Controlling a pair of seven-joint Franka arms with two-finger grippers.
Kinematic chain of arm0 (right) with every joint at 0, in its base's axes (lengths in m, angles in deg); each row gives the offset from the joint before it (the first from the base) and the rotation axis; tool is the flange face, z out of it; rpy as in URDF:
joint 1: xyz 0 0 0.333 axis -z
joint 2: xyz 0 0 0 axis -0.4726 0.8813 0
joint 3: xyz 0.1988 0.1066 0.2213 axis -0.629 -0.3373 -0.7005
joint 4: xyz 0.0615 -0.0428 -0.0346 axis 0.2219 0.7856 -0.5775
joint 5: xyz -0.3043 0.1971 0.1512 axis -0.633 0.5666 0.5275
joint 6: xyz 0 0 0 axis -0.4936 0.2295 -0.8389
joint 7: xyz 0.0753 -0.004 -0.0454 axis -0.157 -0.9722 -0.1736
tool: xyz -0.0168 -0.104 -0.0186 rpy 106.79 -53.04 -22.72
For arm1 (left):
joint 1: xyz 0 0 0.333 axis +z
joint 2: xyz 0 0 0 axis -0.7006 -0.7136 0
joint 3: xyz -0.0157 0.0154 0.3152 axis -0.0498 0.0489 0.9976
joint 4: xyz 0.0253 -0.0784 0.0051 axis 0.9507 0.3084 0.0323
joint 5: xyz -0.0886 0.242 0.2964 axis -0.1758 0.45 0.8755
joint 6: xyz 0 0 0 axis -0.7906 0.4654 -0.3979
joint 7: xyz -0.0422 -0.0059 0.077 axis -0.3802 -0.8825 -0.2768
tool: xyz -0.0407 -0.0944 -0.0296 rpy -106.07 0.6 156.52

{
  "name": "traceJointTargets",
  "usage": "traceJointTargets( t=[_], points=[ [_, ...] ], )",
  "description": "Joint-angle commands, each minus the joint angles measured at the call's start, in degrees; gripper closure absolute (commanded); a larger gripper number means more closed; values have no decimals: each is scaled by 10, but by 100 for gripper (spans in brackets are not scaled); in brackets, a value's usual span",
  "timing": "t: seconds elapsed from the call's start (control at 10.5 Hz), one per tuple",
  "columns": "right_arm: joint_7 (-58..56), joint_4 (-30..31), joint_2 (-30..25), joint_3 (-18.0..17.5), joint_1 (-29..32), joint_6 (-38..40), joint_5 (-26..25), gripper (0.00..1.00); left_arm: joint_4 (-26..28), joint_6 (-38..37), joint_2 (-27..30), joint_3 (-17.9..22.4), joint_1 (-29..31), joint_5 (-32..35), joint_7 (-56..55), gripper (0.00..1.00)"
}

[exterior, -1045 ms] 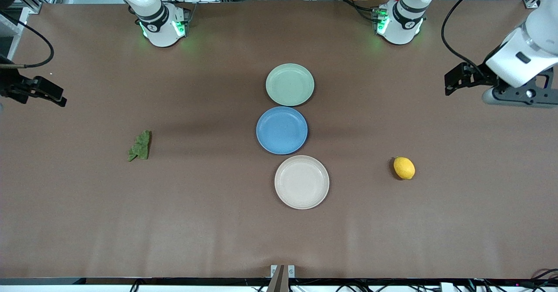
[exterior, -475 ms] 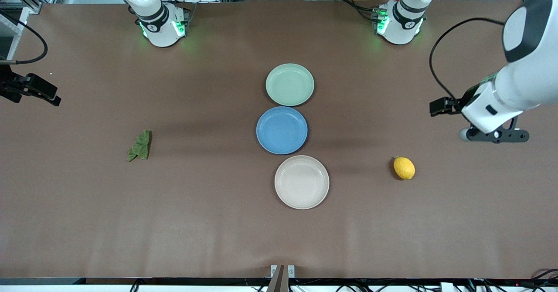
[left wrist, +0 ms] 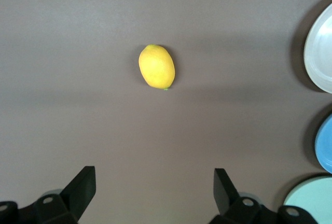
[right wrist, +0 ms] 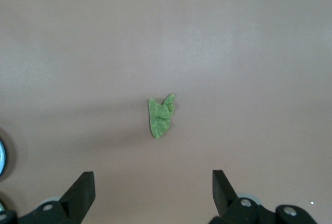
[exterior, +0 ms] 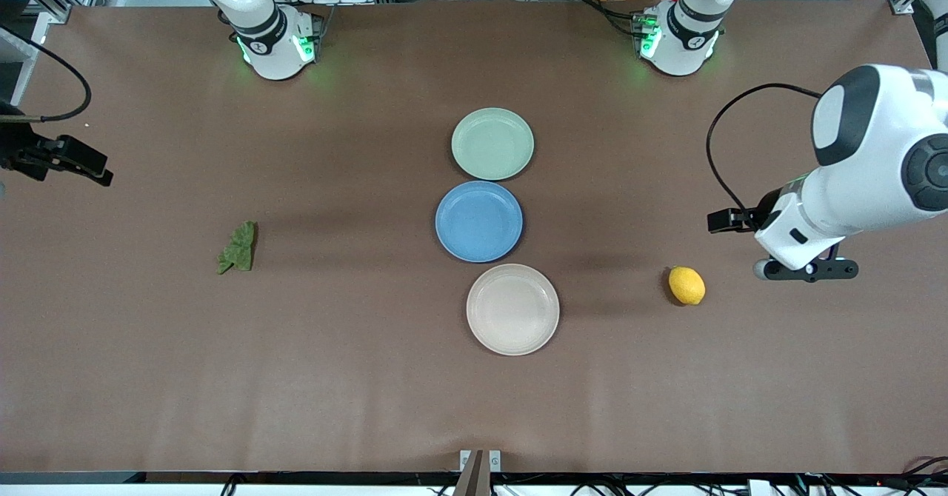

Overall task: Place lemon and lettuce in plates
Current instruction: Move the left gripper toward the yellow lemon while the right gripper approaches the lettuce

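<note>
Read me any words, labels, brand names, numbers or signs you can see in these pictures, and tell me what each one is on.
No text can be read.
The lemon, the lettuce, the pale green plate, the blue plate and the beige-white plate carry no markings.
Any marks on the arm bases are too small to read.

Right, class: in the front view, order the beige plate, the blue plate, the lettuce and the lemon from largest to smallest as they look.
1. beige plate, though nearer the camera
2. blue plate, nearly alike
3. lettuce
4. lemon, close to the lettuce
</note>
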Motion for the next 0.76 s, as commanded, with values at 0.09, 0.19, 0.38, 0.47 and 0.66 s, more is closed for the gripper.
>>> traceJointTargets(
  t=[0.09,0.19,0.38,0.47,0.66],
  points=[
    [-5,22,24,-1,8,-41,5,0,80,100,10,4,2,19,-16,0],
    [-9,39,35,-1,15,-56,5,0,102,132,10,6,5,19,-25,0],
    [-41,48,80,-1,26,-84,5,0,113,164,-12,6,9,40,-57,0],
    [-42,49,96,-1,27,-87,5,0,113,182,-26,5,9,55,-80,0],
    [-42,71,116,0,27,-117,4,0,113,213,-51,5,9,61,-92,0]
  ],
)
